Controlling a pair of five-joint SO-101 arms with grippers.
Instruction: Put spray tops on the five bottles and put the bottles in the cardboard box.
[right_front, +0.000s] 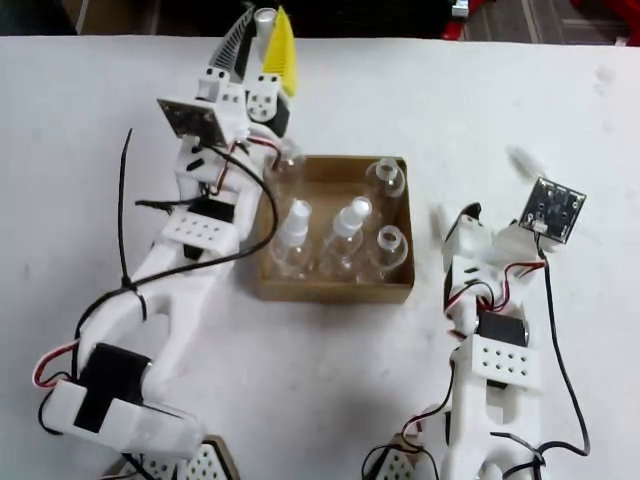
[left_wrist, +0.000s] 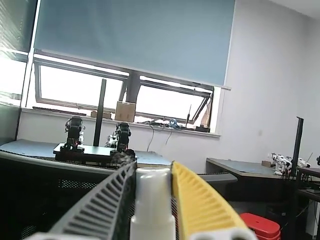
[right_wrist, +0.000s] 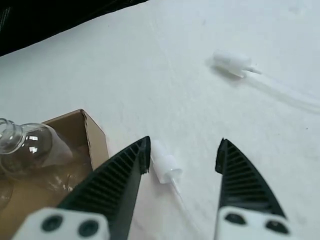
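My left gripper (right_front: 262, 22) is raised beyond the far edge of the cardboard box (right_front: 335, 291), shut on a white spray top (left_wrist: 152, 200) held between its black and yellow fingers. In the box, two bottles (right_front: 294, 240) carry spray tops and two open-necked bottles (right_front: 386, 177) stand at the right side. Another bottle (right_front: 287, 160) sits partly under the left arm. My right gripper (right_wrist: 183, 142) is open just right of the box, low over a loose spray top (right_wrist: 165, 167) on the table. A second loose spray top (right_wrist: 232, 65) with its tube lies farther off.
White table (right_front: 560, 110) all around, with free room right of and behind the box. Black cables (right_front: 130, 200) hang off the left arm. The box's corner (right_wrist: 95, 135) and a clear bottle (right_wrist: 25, 147) are close beside my right gripper.
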